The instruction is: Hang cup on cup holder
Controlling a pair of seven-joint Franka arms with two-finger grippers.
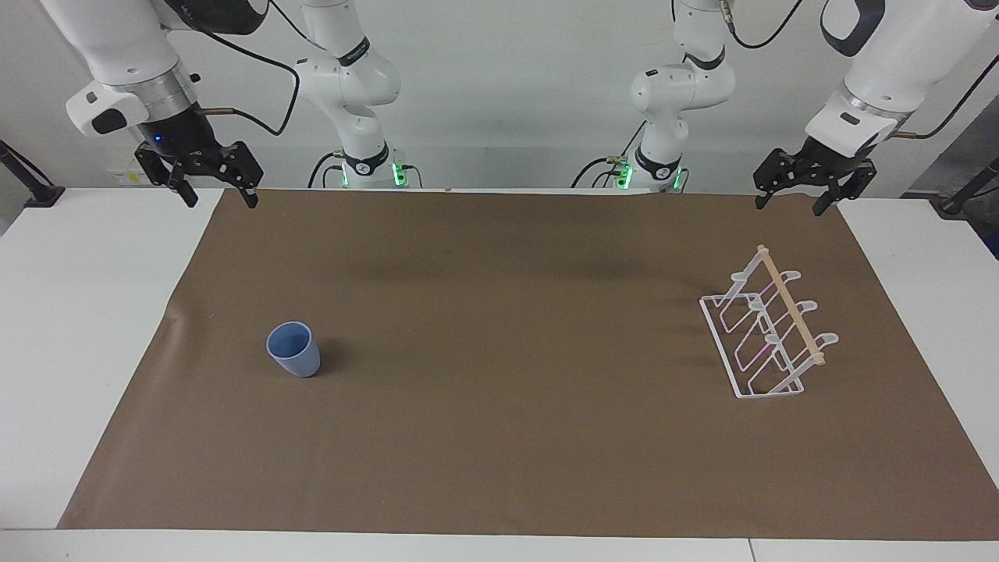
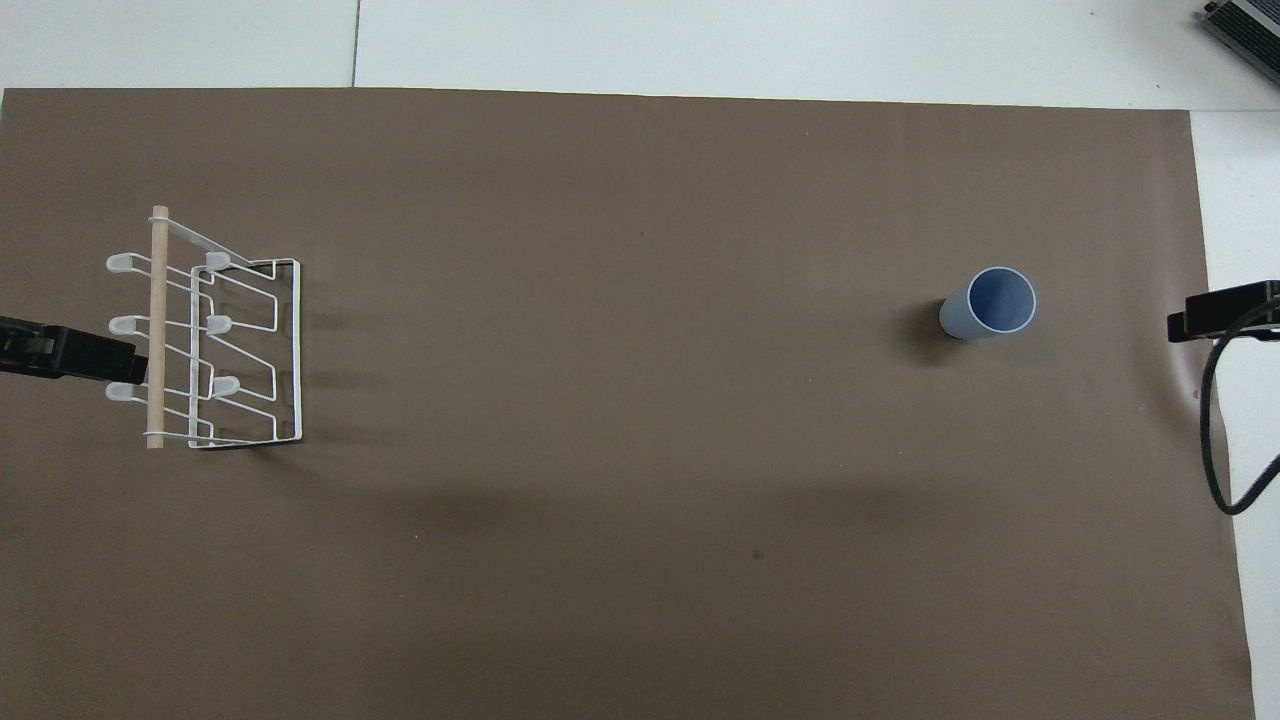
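Observation:
The light-blue cup [image 1: 294, 350] [image 2: 988, 303] stands upright, mouth up, on the brown mat toward the right arm's end of the table. The white wire cup holder [image 1: 769, 328] [image 2: 205, 330], with a wooden dowel along its top, stands on the mat toward the left arm's end. My right gripper [image 1: 221, 199] hangs open and holds nothing, near the mat's edge at the right arm's end. My left gripper [image 1: 789, 204] is also open with nothing in it, over the mat toward the left arm's end and apart from the cup holder. Neither gripper touches anything.
A brown paper mat [image 1: 499, 390] covers most of the white table [image 1: 70, 328]. A black cable [image 2: 1215, 440] loops down beside the right gripper. A dark device [image 2: 1245, 30] sits at the table corner farthest from the robots, at the right arm's end.

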